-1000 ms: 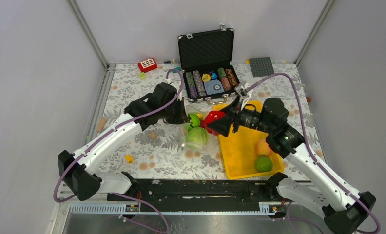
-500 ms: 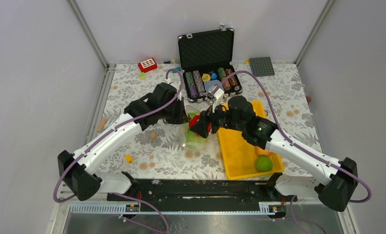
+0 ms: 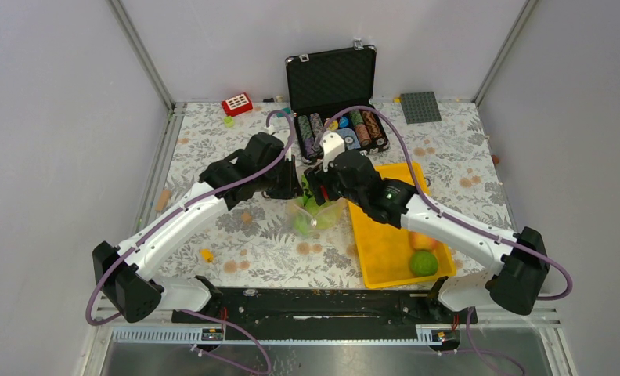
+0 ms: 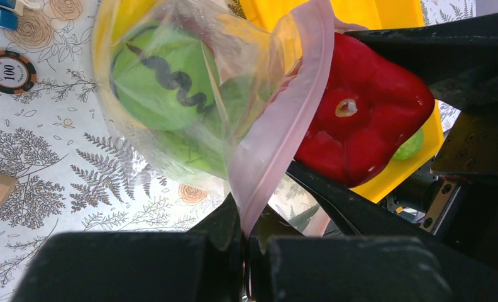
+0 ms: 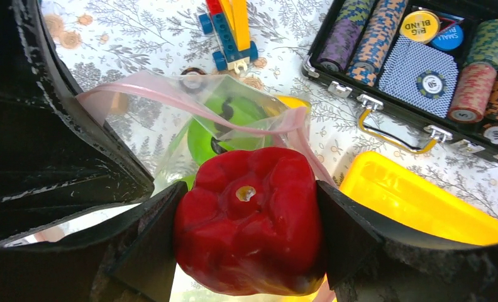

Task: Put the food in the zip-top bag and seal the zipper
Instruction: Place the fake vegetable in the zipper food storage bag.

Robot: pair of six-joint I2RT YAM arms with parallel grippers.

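Observation:
The clear zip-top bag (image 3: 315, 218) stands on the table with green food (image 4: 158, 82) inside. My left gripper (image 4: 246, 242) is shut on its pinkish zipper (image 4: 284, 126) edge, holding the mouth up. My right gripper (image 5: 249, 217) is shut on a red pepper (image 5: 249, 220) just above the bag's open mouth (image 5: 234, 119). Seen from above, this gripper (image 3: 316, 190) sits right beside the left one (image 3: 297, 186). A green fruit (image 3: 423, 262) and a peach (image 3: 423, 240) lie in the yellow tray (image 3: 385, 235).
An open black case of poker chips (image 3: 334, 102) stands behind the bag. Toy bricks (image 5: 227, 28) lie near it. A grey baseplate (image 3: 420, 107) and a red block (image 3: 236, 104) sit at the back. One loose chip (image 4: 5, 64) lies on the cloth.
My right arm has carried the red pepper leftward from over the tray to the bag's mouth. The left gripper has kept still, holding the bag's edge.

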